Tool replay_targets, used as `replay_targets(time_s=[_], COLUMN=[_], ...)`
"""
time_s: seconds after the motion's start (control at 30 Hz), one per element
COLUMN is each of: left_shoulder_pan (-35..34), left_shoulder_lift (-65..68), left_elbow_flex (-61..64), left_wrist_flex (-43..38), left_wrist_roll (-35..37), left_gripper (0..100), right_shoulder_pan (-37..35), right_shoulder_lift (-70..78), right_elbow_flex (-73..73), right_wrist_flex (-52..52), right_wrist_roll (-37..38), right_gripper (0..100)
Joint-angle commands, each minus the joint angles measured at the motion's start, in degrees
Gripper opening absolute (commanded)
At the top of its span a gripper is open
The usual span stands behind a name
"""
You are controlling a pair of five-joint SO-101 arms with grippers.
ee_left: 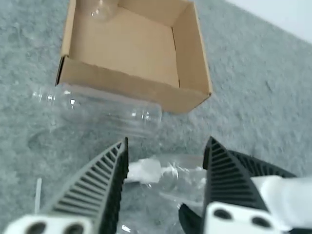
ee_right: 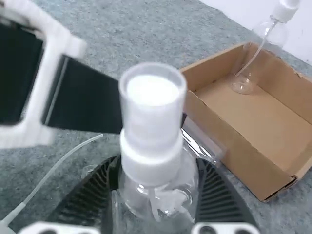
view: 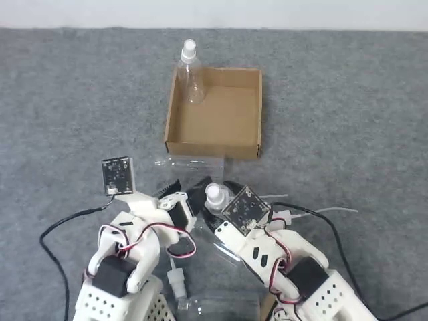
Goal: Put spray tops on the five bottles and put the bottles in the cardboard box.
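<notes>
Grey bench (view: 348, 134); cardboard box (view: 221, 120) at upper centre, capped bottle (view: 190, 80) upright in its upper-left corner; right end effector (ee_right: 156, 170) at lower centre clamped on second capped bottle (ee_right: 152, 122); left end effector (ee_left: 168, 146) spread wide just left of it; bare bottle (view: 190, 162) lying just below the box; loose spray top (view: 178, 281) at bottom

A small robotics lab bench: grey carpeted table (view: 348, 127), bare white wall (view: 301, 12), two white robot arms (view: 124, 271).
</notes>
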Motion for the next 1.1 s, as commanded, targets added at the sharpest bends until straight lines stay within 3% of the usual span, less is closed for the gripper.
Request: replay_targets(time_s=[0.0, 0.27, 0.5, 0.73, 1.07], left_shoulder_pan=[0.7, -10.02, -12.75, -20.66, -22.07], left_shoulder_lift=[0.18, 0.09, 0.09, 0.09, 0.09], left_elbow_flex=[-3.3, -7.52, -8.57, -8.22, -4.7], left_wrist_flex=[0.53, 0.44, 0.7, 0.53, 0.53], left_wrist_roll=[-0.7, -0.7, -1.67, -3.87, -3.87], left_gripper=[24, 24, 24, 24, 23], right_shoulder_pan=[-0.48, -0.48, -0.4, -0.4, -0.4], right_shoulder_lift=[-1.19, -1.19, -1.19, -1.19, -1.19], right_elbow_flex=[-1.32, -1.32, -1.32, -1.32, -1.23], right_wrist_flex=[-1.54, -1.1, -1.01, -0.92, -0.92], right_wrist_roll=[-0.09, 0.0, 0.0, 0.0, 0.0], right_gripper=[1.3, 1.2, 1.2, 1.2, 1.2])
